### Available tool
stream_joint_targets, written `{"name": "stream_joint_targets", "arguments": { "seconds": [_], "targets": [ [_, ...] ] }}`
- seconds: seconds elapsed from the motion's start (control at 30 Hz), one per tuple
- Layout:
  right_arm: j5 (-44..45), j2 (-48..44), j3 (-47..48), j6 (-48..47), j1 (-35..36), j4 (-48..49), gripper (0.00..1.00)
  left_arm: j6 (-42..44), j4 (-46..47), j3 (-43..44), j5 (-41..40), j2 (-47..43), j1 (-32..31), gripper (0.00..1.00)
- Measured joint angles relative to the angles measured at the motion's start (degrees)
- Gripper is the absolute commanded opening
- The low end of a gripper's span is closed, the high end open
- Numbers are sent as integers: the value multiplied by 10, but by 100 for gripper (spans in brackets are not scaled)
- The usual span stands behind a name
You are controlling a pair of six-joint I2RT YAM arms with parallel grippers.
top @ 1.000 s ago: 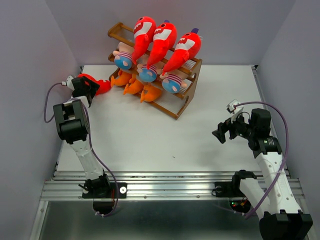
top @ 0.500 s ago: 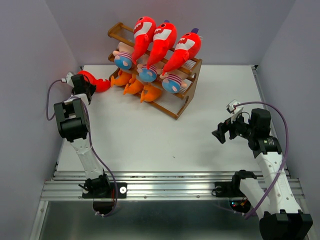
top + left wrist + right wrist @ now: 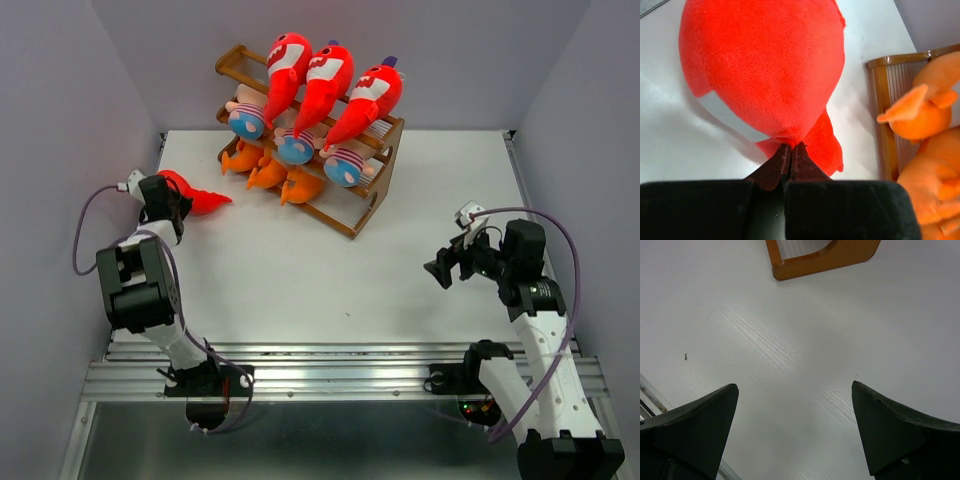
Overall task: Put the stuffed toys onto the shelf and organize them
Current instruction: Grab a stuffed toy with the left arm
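Plush fold pinched: the left end effector (image 3: 790, 159) is clamped on the red shark (image 3: 765, 70), which sits low by the desk (image 3: 670, 145) just ahead of it, with the shelf (image 3: 883, 100) to its right. That is likely a hold for lifting the toy there. The right end effector (image 3: 795, 430) hangs spread apart, empty.

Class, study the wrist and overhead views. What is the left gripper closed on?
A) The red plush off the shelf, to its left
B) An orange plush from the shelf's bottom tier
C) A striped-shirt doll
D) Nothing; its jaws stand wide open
A: in the left wrist view the left gripper has its jaws pinched together on the fabric of the red plush, which the overhead view shows left of the shelf.
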Motion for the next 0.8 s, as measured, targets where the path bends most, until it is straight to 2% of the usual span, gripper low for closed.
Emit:
{"name": "stream_joint_targets", "arguments": {
  "seconds": [0.13, 0.27, 0.43, 0.6, 0.67, 0.8],
  "targets": [
    [-2, -17, 0, 0, 0, 0, 100, -2, -11, -88, -9, -130, 0, 0],
    [-2, -27, 0, 0, 0, 0, 100, -6, -29, -167, 18, -274, 1, 0],
    [-2, -39, 0, 0, 0, 0, 100, -13, -47, -256, 74, -478, 1, 0],
    [-1, -40, 0, 0, 0, 0, 100, -6, -59, -316, 181, -659, -13, 0],
    [-1, -39, 0, 0, 0, 0, 100, 10, -65, -318, 234, -703, -26, 0],
    [0, -37, 0, 0, 0, 0, 100, 33, -65, -318, 314, -733, -50, 0]
  ]
}}
